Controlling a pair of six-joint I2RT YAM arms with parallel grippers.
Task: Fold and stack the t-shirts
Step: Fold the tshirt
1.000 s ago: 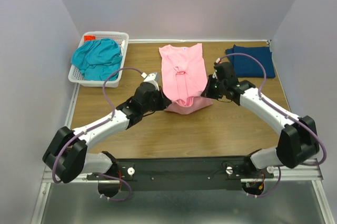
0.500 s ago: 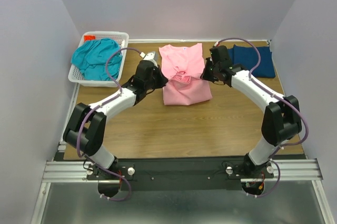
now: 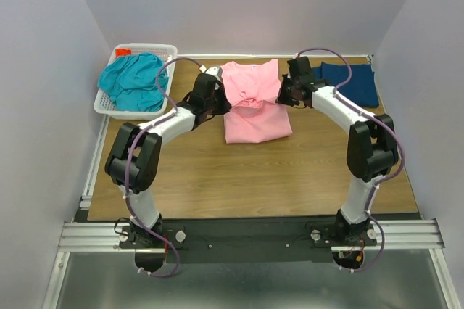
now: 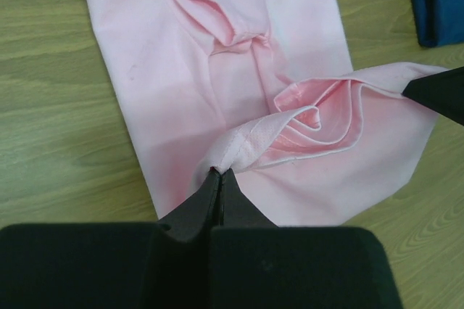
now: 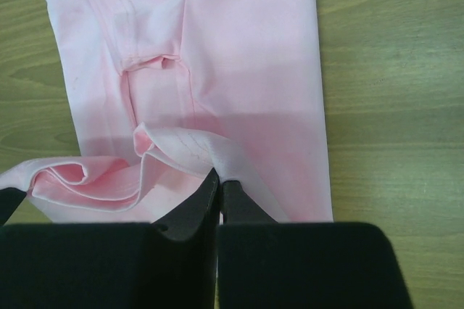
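Observation:
The light pink t-shirt (image 3: pixel 254 109) lies lengthwise at the back middle of the table, its near end folded up over itself. My left gripper (image 3: pixel 223 105) is shut on the left corner of the lifted hem (image 4: pixel 239 146). My right gripper (image 3: pixel 283 99) is shut on the right corner (image 5: pixel 232 155). The hem sags between them above the shirt's middle. The navy t-shirt (image 3: pixel 351 82) lies folded at the back right. The teal t-shirt (image 3: pixel 133 80) is bunched in the white basket (image 3: pixel 168 51) at the back left.
The basket stands at the table's back left corner, close to the left arm's elbow. Grey walls close the table on three sides. The wooden table (image 3: pixel 254 171) shows bare in front of the pink shirt.
Both grippers have carried the pink shirt's near hem away from me, over the shirt toward its collar end. Both arms have stretched out farther across the table.

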